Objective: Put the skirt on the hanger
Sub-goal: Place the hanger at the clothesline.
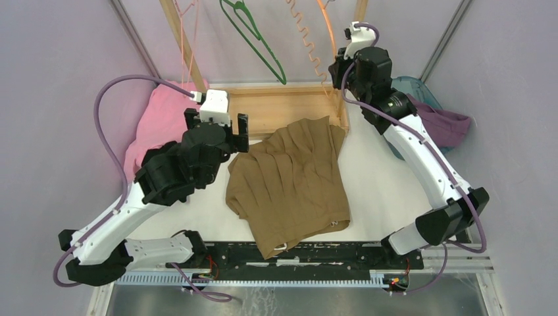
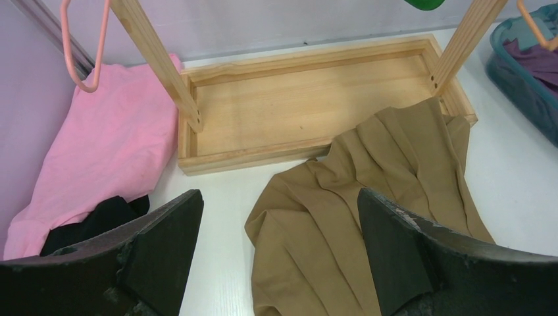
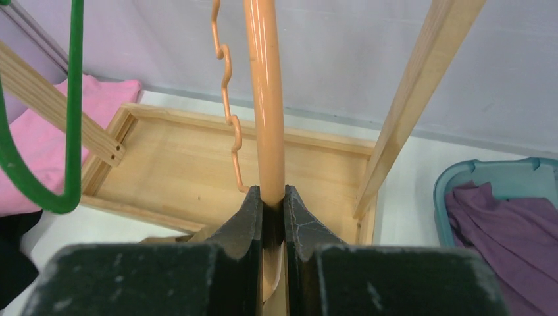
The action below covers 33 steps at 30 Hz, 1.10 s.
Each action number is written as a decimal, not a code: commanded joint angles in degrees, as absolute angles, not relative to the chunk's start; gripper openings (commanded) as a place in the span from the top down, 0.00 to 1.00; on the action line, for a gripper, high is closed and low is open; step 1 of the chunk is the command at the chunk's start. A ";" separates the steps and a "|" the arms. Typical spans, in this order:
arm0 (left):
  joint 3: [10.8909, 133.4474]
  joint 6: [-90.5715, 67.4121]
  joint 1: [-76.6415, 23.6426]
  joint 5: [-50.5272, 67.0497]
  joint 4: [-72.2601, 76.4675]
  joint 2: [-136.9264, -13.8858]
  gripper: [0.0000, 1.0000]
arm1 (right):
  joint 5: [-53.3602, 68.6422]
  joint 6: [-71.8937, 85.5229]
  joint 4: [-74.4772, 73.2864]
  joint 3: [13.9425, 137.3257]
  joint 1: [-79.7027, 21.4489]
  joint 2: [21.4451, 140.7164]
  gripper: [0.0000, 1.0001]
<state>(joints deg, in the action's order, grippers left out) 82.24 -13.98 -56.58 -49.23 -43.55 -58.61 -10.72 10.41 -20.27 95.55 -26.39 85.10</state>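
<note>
A brown pleated skirt (image 1: 293, 184) lies flat on the white table, its far corner against the wooden rack base (image 1: 283, 105). It also shows in the left wrist view (image 2: 368, 217). An orange hanger (image 1: 314, 46) hangs at the rack's right side. My right gripper (image 1: 337, 66) is shut on the orange hanger's thick arm (image 3: 266, 118). My left gripper (image 1: 238, 135) is open and empty, hovering above the skirt's left edge, with its fingers (image 2: 401, 250) spread wide.
A green hanger (image 1: 253, 39) and a pink hanger (image 1: 191, 46) hang on the rack. A pink cloth (image 1: 158, 125) with a black garment (image 2: 99, 220) lies at the left. A teal basket (image 1: 421, 99) with purple cloth (image 1: 447, 125) stands at the right.
</note>
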 commanded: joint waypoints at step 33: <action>93.07 -15.69 -45.72 -51.72 -52.12 -65.97 0.01 | -0.11 15.12 -17.48 102.27 -21.50 91.90 0.43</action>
